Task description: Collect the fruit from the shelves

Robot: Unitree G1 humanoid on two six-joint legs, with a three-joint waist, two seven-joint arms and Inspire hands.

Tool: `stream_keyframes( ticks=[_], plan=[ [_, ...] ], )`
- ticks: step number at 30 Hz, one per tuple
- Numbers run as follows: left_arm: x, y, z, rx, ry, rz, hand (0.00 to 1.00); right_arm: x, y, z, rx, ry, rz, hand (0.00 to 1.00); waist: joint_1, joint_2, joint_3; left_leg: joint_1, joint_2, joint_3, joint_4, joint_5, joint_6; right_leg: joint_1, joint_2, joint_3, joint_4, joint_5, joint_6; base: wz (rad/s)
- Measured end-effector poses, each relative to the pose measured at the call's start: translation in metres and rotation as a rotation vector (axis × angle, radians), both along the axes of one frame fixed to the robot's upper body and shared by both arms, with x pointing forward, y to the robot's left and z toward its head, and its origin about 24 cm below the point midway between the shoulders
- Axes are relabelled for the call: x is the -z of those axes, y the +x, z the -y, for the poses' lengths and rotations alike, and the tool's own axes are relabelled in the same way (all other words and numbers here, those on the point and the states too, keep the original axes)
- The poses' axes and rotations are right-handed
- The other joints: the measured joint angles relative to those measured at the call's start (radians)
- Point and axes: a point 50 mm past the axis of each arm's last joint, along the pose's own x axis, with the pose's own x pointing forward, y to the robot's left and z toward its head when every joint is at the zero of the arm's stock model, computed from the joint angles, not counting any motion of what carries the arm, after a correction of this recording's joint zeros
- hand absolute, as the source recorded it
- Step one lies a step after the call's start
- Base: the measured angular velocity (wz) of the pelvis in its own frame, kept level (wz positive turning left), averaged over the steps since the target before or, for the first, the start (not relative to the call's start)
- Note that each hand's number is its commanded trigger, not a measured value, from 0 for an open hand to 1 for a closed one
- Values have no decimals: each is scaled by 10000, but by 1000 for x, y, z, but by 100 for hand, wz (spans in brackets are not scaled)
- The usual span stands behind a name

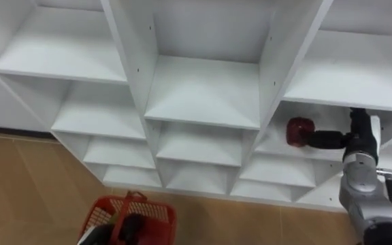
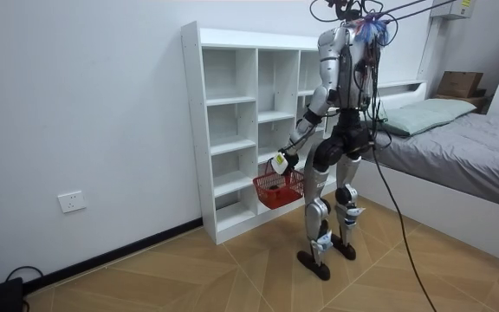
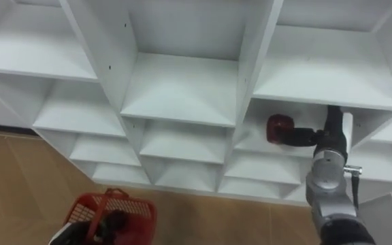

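Before the white closet I stand with the red basket low at my left, left hand curled round its handle. My right hand reaches into a right-column shelf and meets the red fruit near the shelf's left wall. I cannot tell whether my fingers have closed on it. With a loose hold it could roll off the front edge onto the floor.

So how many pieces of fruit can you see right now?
1: a red fruit in a right-column shelf compartment, right by the right hand. More may be hidden in the basket the left hand carries.
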Motion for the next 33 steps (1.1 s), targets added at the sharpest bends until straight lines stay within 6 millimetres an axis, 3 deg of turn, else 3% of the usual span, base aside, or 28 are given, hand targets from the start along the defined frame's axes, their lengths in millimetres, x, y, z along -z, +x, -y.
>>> stream_keyframes(
  ticks=[5,15,20,33],
  plan=[
    [-4,23,11,875,207,185,100,-4,10,-1,-53,4,-101,0,117,-75,63,-663,0,4,311,18,29,-587,-25,-82,228,25,-23,2],
    [-7,42,24,1266,270,383,100,-11,22,-6,-523,214,-57,0,143,-59,126,-1777,-2,75,749,43,66,-1765,-146,48,766,61,-53,-1],
    [-9,49,30,1480,322,452,100,-10,23,-10,-692,258,-227,0,148,-78,255,-1923,-2,320,799,50,82,-2133,-202,219,1088,48,-55,-11],
    [-9,54,33,1766,421,325,100,-16,33,-21,-1078,249,-120,0,143,-102,274,-2177,-48,589,990,64,102,-2663,-313,524,1630,-125,-95,-5]
  ],
)
